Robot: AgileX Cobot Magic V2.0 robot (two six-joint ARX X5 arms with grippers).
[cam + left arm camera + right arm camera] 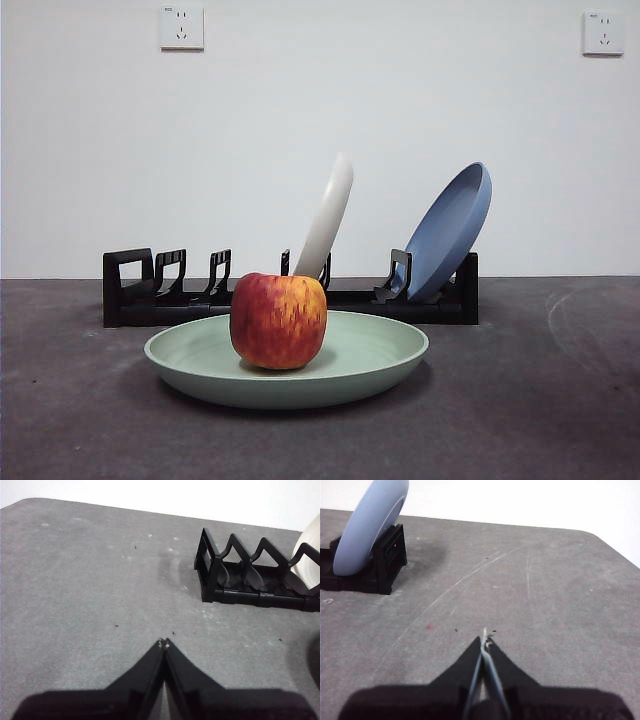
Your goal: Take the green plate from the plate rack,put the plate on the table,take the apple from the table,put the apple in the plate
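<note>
The green plate (370, 360) lies flat on the dark grey table (540, 400), in front of the black plate rack (150, 290). The red and yellow apple (278, 320) stands upright in the plate, left of its middle. Neither arm shows in the front view. My left gripper (163, 643) is shut and empty over bare table, off the rack's (235, 582) square loop end. My right gripper (485, 640) is shut and empty over the table (545, 595), off the rack's other end.
A cream-white plate (328, 215) and a blue plate (452, 232) lean in the rack's slots; the blue plate (370, 527) also shows in the right wrist view. Behind stands a white wall with two sockets (181, 27).
</note>
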